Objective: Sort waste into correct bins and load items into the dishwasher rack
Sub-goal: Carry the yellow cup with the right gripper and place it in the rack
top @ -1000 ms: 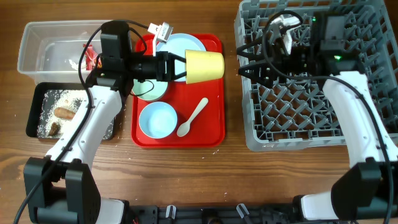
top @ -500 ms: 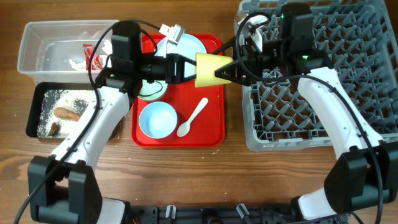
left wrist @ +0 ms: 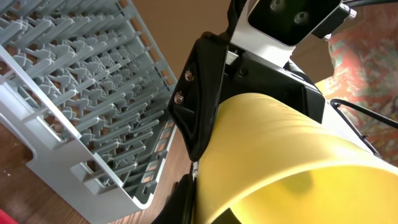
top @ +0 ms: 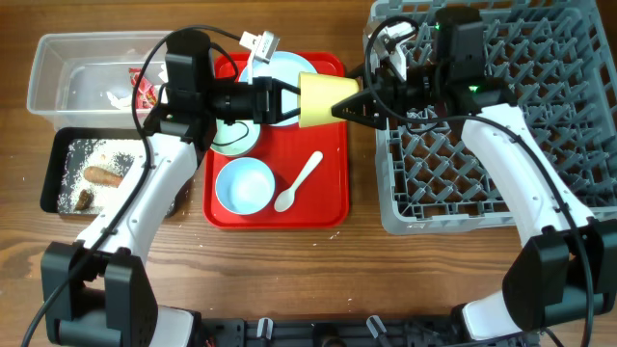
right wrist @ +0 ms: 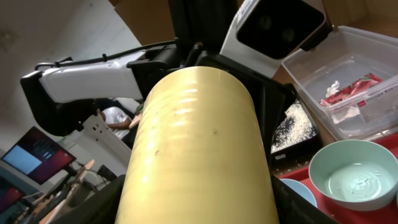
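The small yellow cup (top: pixel 323 98) hangs on its side above the red serving tray (top: pixel 328 214), between both grippers. My left gripper (top: pixel 284 99) is shut on its rim, one finger inside, as the left wrist view (left wrist: pixel 205 202) shows with the cup (left wrist: pixel 280 155). My right gripper (top: pixel 354 103) is shut on the cup's base end; the cup (right wrist: pixel 199 155) fills the space between its fingers (right wrist: pixel 199 210). The pale blue plate (top: pixel 284 69), whitish bowl (top: pixel 231 143), light blue bowl (top: pixel 244 185) and white spoon (top: pixel 299 181) lie on the tray. The grey rack (top: pixel 463 224) stands at the right.
The clear tub (top: pixel 48 67) at the far left holds a red wrapper (top: pixel 145 89) and crumpled white paper (top: pixel 116 99). The black tray (top: pixel 53 178) below it holds white grains (top: pixel 72 164), a carrot-like piece (top: pixel 100 175) and a brown lump (top: pixel 85 200).
My right arm swung left from over the rack to the cup and its fingers came round the cup's base. My left gripper shifted the cup slightly to the right.
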You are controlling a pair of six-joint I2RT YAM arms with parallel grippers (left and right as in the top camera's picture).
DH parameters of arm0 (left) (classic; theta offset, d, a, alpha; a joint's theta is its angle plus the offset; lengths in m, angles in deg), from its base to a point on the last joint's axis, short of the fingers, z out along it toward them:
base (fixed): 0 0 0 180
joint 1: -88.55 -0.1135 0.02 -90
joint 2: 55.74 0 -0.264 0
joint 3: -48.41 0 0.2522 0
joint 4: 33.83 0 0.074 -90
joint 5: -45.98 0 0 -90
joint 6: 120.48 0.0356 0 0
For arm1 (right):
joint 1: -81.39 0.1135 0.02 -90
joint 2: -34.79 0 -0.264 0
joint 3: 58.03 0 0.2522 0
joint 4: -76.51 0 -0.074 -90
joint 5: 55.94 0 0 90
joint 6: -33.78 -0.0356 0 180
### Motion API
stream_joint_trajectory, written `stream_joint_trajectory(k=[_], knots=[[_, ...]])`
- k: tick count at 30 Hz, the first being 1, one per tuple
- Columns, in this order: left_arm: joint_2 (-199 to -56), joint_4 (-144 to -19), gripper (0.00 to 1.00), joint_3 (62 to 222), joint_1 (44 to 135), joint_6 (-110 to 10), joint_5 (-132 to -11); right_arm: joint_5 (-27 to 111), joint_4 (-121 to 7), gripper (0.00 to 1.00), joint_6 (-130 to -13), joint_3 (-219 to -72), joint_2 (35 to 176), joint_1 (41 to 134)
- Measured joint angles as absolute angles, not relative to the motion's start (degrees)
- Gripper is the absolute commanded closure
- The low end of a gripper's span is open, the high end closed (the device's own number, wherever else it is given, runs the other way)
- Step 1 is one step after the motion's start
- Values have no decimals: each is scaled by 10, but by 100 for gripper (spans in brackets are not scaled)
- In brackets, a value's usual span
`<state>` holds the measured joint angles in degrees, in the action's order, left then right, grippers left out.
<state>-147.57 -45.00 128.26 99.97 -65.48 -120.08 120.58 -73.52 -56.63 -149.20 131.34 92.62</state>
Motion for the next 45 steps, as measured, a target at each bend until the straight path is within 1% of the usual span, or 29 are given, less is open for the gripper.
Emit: stream_joint_trajectory(k=[1,4,8,11,13,15,16,17,19,21,23,24,27,30,33,36,37,41,43,45], knots=[[-1476,-449,65,1283,1000,-657,-1203,1203,-735,48,-566,-1492,1313,926],[-1476,-449,63,1283,1000,-657,-1204,1199,-735,57,-566,-1492,1313,924],[-1476,-450,62,1283,1000,-657,-1204,1208,-729,57,-566,-1492,1313,874],[-1476,-450,63,1283,1000,-657,-1204,1210,-695,54,-567,-1492,1313,804],[-1476,-451,63,1283,1000,-653,-1203,1169,-652,52,-566,-1494,1313,776],[-1476,-469,62,1283,1000,-635,-1192,1071,-593,52,-567,-1495,1312,770],[-1475,-493,62,1284,1000,-617,-1174,1010,-558,52,-570,-1495,1306,772],[-1475,-527,63,1286,1000,-599,-1143,955,-533,49,-573,-1496,1297,774],[-1475,-594,66,1288,1000,-572,-1065,865,-478,48,-582,-1501,1264,777],[-1475,-663,66,1288,1001,-551,-943,776,-407,48,-591,-1527,1219,778],[-1475,-719,63,1288,1001,-543,-823,683,-321,50,-598,-1578,1168,778],[-1476,-734,63,1288,1001,-537,-768,647,-280,51,-604,-1596,1151,779],[-1475,-757,63,1288,1001,-534,-673,556,-166,50,-622,-1609,1143,792],[-1475,-759,63,1288,1001,-532,-634,498,-93,49,-639,-1609,1172,810],[-1475,-759,63,1288,1001,-532,-612,458,-48,49,-645,-1608,1214,834],[-1475,-760,63,1288,1001,-532,-606,445,-32,49,-646,-1607,1245,850],[-1475,-761,62,1288,1001,-532,-604,436,-20,49,-646,-1607,1278,864],[-1475,-766,61,1288,1001,-532,-603,416,-35,49,-646,-1582,1324,885],[-1475,-767,60,1288,1001,-531,-603,414,-45,44,-646,-1558,1337,889],[-1475,-768,59,1288,1001,-530,-603,412,-61,26,-646,-1539,1352,889]])
